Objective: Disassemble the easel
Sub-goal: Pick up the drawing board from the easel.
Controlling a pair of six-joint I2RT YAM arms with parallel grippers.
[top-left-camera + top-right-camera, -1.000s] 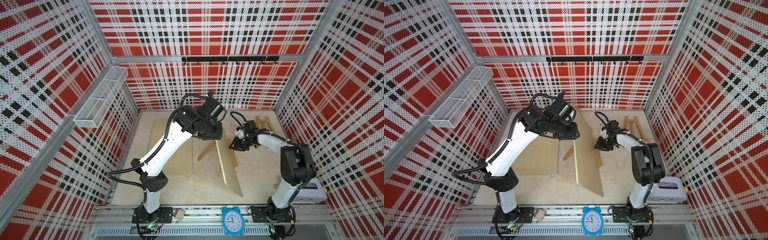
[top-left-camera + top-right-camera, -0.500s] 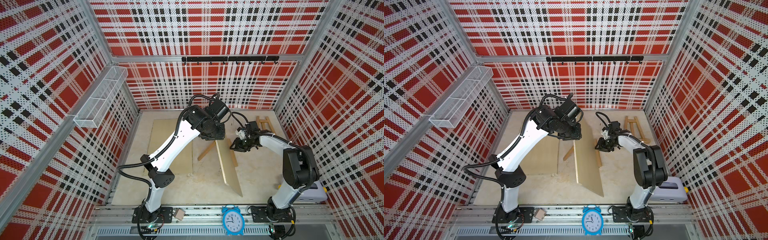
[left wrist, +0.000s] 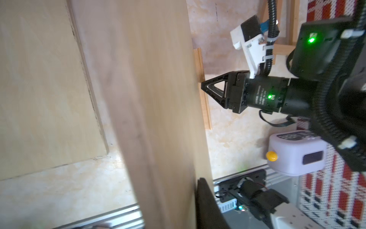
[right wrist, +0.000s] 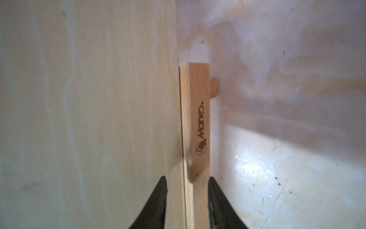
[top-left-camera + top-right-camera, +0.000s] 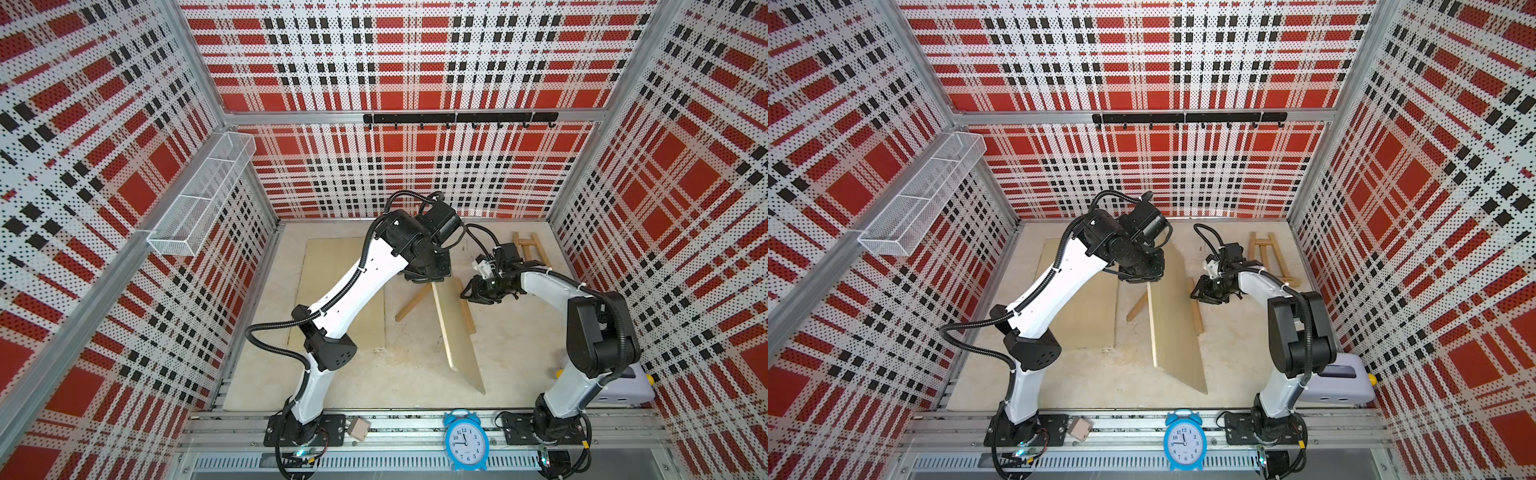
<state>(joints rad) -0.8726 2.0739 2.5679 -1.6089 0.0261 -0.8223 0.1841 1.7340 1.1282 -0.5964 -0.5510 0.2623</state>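
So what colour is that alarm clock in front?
The alarm clock is blue with a white face; clearest in a top view.

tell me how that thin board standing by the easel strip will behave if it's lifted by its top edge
The board looks thin and broad: probably light, but apt to swing from a narrow grip. It stands tilted on edge and seems to lean on the easel strip, so it would likely fall flat if released. Its smooth face may slip.
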